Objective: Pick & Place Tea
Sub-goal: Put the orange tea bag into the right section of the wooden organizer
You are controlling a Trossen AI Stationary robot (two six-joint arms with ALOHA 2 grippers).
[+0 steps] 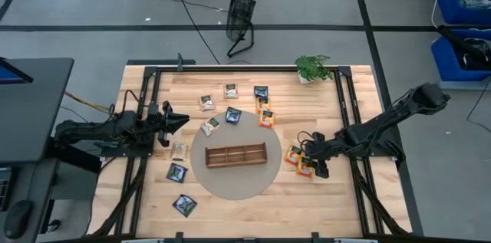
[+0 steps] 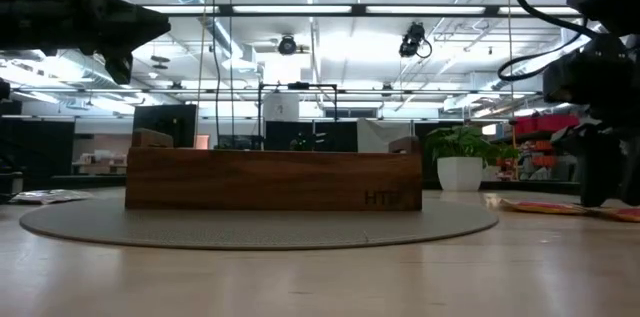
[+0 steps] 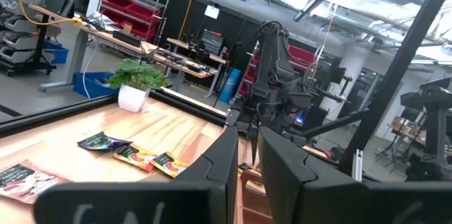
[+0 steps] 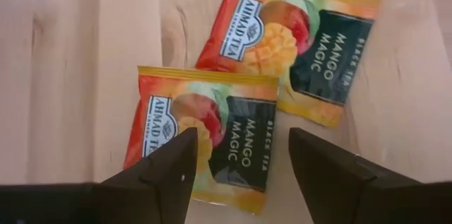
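Note:
Small square tea sachets lie flat on the wooden table: two orange ones (image 4: 233, 146) (image 4: 293, 47) at the right, seen in the high view as one (image 1: 294, 154) beside another (image 1: 305, 169). Several more are scattered beyond and left of the wooden tray (image 1: 236, 154). My right gripper (image 4: 242, 150) hovers open over the nearer orange sachet, pointing down, with one finger over its middle and the other just past its edge. My left gripper (image 1: 173, 120) waits shut above the table's left part, near a beige sachet (image 1: 179, 151).
The tray stands on a round grey mat (image 1: 230, 185) at the table's middle. A potted plant (image 1: 313, 67) stands at the far edge. Dark sachets (image 1: 177, 172) (image 1: 184, 205) lie at the near left. Black frame rails (image 1: 349, 113) run along both sides.

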